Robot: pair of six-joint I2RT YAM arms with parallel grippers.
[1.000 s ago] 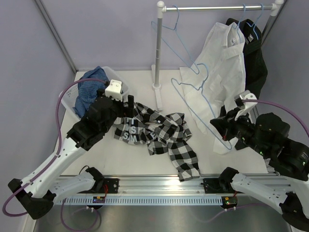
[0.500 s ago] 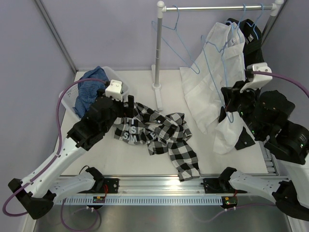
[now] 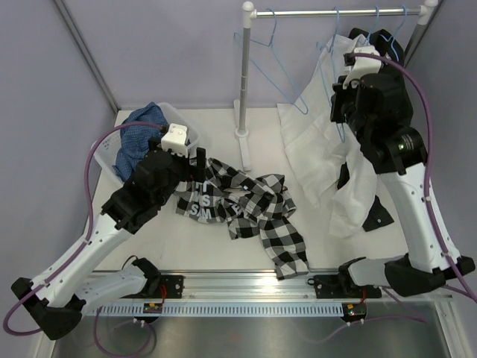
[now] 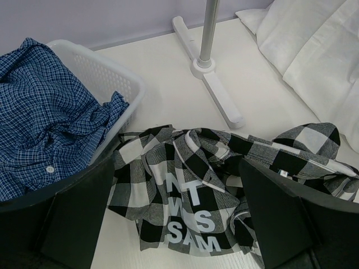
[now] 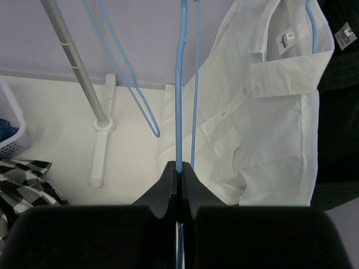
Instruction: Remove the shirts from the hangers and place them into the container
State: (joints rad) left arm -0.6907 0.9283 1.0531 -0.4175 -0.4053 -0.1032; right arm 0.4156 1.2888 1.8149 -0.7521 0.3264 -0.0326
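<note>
Only the right pincer (image 5: 179,168) has moved, moving across and slightly up towards the rail (image 3: 313,12). Nearest, the left pincer (image 4: 176,216) gapes wide over the black-and-white check shirt (image 4: 190,185) on the bench (image 4: 168,84), just beside the container (image 4: 106,75) holding the blue check shirt (image 4: 45,123). Farther off, the right pincer is clamped on a light-blue hanger (image 5: 180,84) that looks bare. I judge it is being rehung: seat the hook on the rail before releasing, then withdraw toward the open room by the upright (image 5: 73,61), clear of the white shirt (image 5: 263,112) just beside.
</note>
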